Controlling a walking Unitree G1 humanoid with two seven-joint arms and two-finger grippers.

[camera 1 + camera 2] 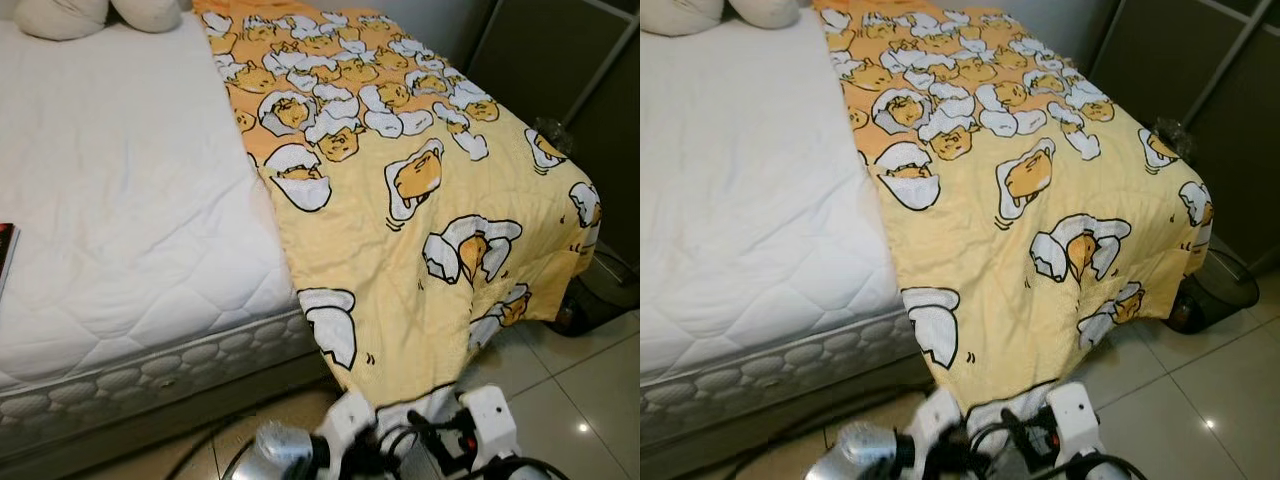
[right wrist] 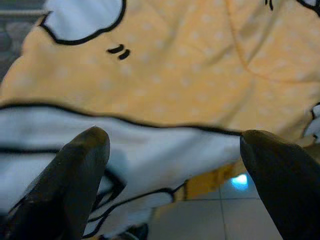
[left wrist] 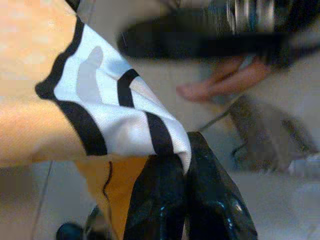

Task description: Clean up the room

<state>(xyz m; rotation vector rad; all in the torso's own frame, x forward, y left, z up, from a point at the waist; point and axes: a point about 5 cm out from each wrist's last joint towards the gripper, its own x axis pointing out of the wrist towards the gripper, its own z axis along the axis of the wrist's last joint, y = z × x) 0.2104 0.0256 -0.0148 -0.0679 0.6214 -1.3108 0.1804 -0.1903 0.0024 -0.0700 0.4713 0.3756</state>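
A yellow blanket (image 1: pixel 400 200) printed with egg cartoons covers the right half of the bed and hangs over its foot end. In the left wrist view my left gripper (image 3: pixel 186 150) is shut on a white, black-lined corner of the blanket (image 3: pixel 110 105). My right gripper (image 2: pixel 172 145) is open, its two fingertips wide apart right in front of the blanket's hanging hem (image 2: pixel 150 145). Both arms (image 1: pixel 420 435) show low at the foot of the bed, under the blanket's edge.
The bare white mattress (image 1: pixel 120 200) fills the left side, with pillows (image 1: pixel 60 15) at its head and a dark book (image 1: pixel 4 255) at its left edge. A dark bin (image 1: pixel 1215 290) and dark wardrobe (image 1: pixel 560 60) stand right. A person's bare hand or foot (image 3: pixel 225 80) is nearby.
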